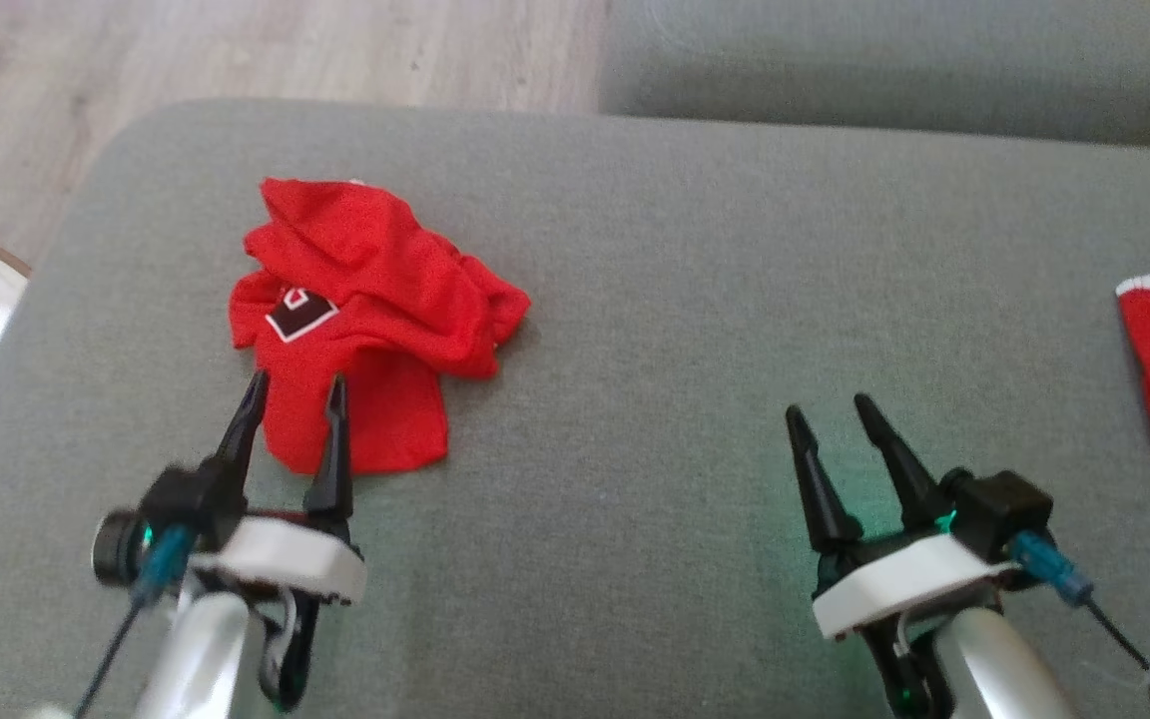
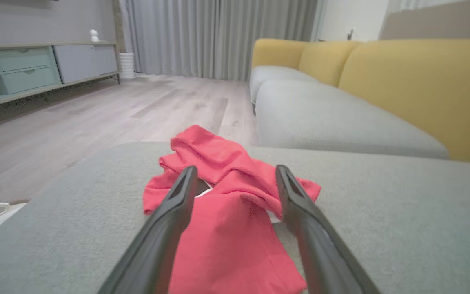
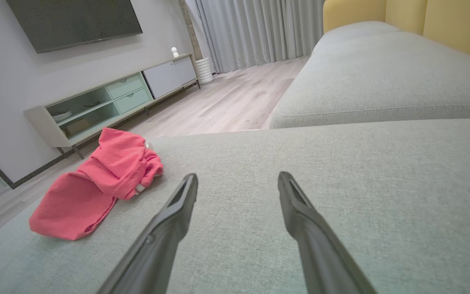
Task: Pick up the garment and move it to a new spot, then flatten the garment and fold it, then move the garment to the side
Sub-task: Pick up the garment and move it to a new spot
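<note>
On grey woven cushion (image 1: 635,300), crumpled red garment (image 1: 365,310)

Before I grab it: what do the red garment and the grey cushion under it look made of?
The garment: thin soft cloth, likely knit jersey; matte, slumped in loose creases. Its dark patch with white border looks printed, but that's unsure. The cushion: woven upholstery fabric, matte, with a fine flecked grain; its rounded edges suggest padding.
</note>
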You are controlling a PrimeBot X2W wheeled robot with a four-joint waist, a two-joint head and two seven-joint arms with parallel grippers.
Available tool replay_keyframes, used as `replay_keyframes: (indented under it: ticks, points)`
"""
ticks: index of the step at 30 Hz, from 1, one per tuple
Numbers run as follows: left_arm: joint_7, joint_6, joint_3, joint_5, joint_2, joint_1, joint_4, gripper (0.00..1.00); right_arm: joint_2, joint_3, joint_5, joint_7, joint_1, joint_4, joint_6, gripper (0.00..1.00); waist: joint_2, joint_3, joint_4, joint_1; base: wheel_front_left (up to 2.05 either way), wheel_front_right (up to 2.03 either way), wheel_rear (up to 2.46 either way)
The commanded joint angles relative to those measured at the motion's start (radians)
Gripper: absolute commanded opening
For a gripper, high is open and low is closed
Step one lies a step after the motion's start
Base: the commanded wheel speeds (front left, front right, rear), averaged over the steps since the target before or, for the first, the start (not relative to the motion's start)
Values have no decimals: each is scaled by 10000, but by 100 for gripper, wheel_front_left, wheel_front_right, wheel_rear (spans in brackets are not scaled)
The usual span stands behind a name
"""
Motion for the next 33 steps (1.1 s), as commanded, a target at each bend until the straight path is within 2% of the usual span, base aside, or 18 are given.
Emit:
replay_keyframes:
  ticks: [1,10,16,17,18,19,26,33]
  points:
    - [343,-142,109,163,404,-852,127,100,45,117,-98,-45,-576,-401,-7,100,0,414,-247,-1,0,0,0]
    - [2123,-437,-567,318,1150,-2801,2386,100,45,-36,-283,-40,-958,-600,-7,100,0,1408,-750,-1,0,0,0]
    - [2382,-315,-835,630,1371,-3597,3780,100,45,-19,-313,-92,-1150,-572,-7,100,0,1709,-1073,-1,0,0,0]
    - [2421,-357,-952,627,1323,-3640,3966,87,45,-7,-317,-101,-1172,-557,-7,100,0,1723,-1129,-1,0,0,0]
    - [2358,-399,-1041,590,1285,-3690,4096,36,45,13,-317,-109,-1195,-539,-7,100,0,1726,-1191,-1,0,0,0]
    - [2216,-430,-1094,533,1245,-3743,4176,0,45,22,-315,-119,-1217,-520,-7,100,0,1713,-1247,-1,0,0,0]
    - [1298,-538,-1381,-65,785,-3902,4050,0,45,88,-214,-183,-1226,-365,-7,100,0,1404,-1551,-1,0,0,0]
    - [709,-562,-2122,-792,241,-4191,2771,0,45,167,-51,-239,-1284,-293,-7,100,0,1138,-2020,-1,0,0,0]
